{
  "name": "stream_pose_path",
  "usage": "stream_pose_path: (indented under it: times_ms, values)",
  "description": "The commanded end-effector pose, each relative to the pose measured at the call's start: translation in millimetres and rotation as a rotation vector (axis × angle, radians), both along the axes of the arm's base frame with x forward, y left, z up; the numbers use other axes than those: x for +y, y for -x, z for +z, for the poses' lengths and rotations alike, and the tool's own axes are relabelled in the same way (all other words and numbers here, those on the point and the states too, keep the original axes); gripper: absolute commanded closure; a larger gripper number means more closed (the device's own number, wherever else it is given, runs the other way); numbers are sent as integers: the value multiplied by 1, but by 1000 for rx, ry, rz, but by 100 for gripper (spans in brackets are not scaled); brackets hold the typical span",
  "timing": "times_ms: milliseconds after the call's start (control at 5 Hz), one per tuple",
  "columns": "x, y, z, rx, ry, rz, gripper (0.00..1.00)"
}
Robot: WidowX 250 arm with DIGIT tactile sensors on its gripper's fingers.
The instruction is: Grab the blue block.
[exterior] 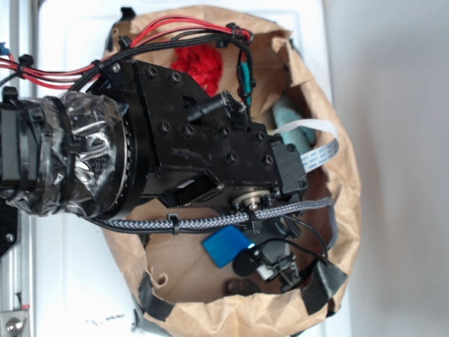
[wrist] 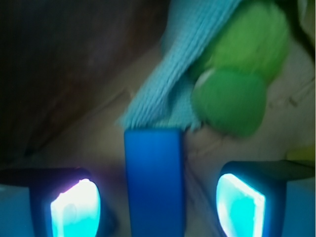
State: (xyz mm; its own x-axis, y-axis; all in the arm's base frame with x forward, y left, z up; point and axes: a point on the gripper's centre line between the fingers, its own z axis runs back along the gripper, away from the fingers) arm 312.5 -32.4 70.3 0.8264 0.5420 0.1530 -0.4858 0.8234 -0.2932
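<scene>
The blue block is flat and bright blue. In the wrist view it lies lengthwise between my two fingers, the left pad and the right pad. There is a clear gap on each side of it. My gripper is open around the block and does not touch it. In the exterior view the block lies on the brown paper floor of the bag. My gripper is low over its right end, and the arm hides much of the bag.
Everything sits inside a brown paper bag with a raised rim. A pale teal cloth touches the block's far end, with a green rounded soft thing beside it. A red crumpled thing and a small dark brown object also lie in the bag.
</scene>
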Motion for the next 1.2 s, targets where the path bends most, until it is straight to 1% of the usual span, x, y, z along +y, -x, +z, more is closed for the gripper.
stream_pose_path:
  times_ms: [0, 200, 400, 600, 800, 1000]
  values:
    - [-17, -21, -18, -22, -103, 47, 0]
    - [-16, -24, -24, 15, -135, 69, 0]
    - [-15, -17, -24, 49, -152, 53, 100]
    - [-15, -17, -19, 35, -156, -42, 100]
    - [-12, -11, -6, 17, -165, -183, 100]
    - [-8, -8, 8, 11, -158, -306, 100]
